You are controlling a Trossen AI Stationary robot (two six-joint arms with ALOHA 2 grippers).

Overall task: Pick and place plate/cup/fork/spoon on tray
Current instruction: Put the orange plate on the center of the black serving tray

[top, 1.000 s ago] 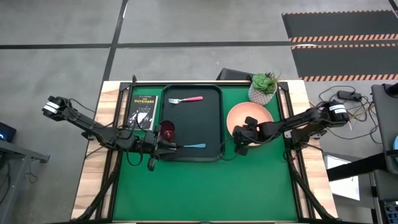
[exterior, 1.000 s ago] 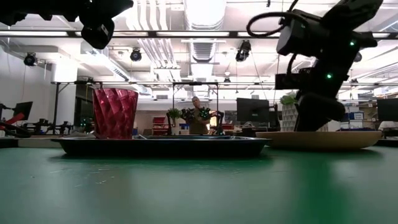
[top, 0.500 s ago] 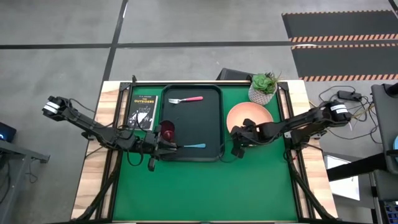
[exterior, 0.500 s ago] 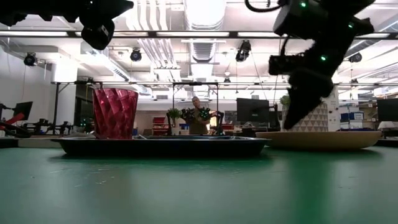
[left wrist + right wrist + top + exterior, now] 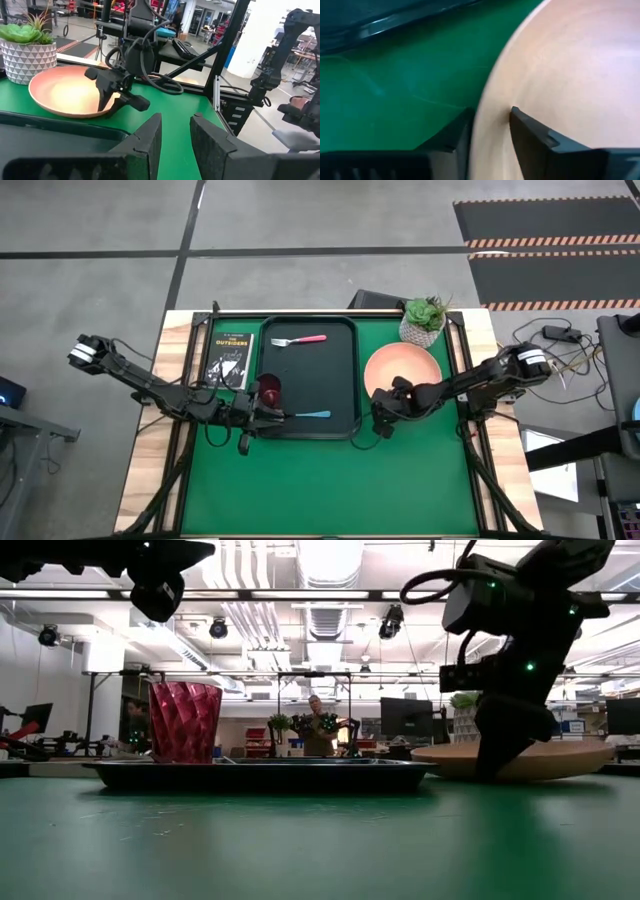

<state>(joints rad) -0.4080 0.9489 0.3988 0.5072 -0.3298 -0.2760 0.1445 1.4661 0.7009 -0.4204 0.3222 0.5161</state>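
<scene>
At the lower centre-right of the high view, the right gripper (image 5: 384, 417) sits at the near-left rim of the plate (image 5: 405, 369). In its wrist view its 2 fingers stand apart and straddle that rim, 1 over the peach inside and 1 outside above the green table (image 5: 330, 480), not closed on it as far as shows. That straddle is the relation the coming grasp turns on: from the gripper the plate's body spreads up and to the right, and the tray (image 5: 342, 376) lies just left of it, a narrow strip of green between them. The right arm is clearly the nearer one.

Left of centre, the left gripper (image 5: 283, 416) hangs at the tray's lower left, fingers slightly parted on nothing.

On the tray: 1 cup (image 5: 270, 389) at lower left, 1 spoon (image 5: 316, 415) along the lower edge, 1 fork (image 5: 299, 340) at the top, both lying left-right. The 1 plate remains off it.

Farther up: 1 book (image 5: 231, 358) at upper left, 1 potted plant (image 5: 424, 320) at upper right.
</scene>
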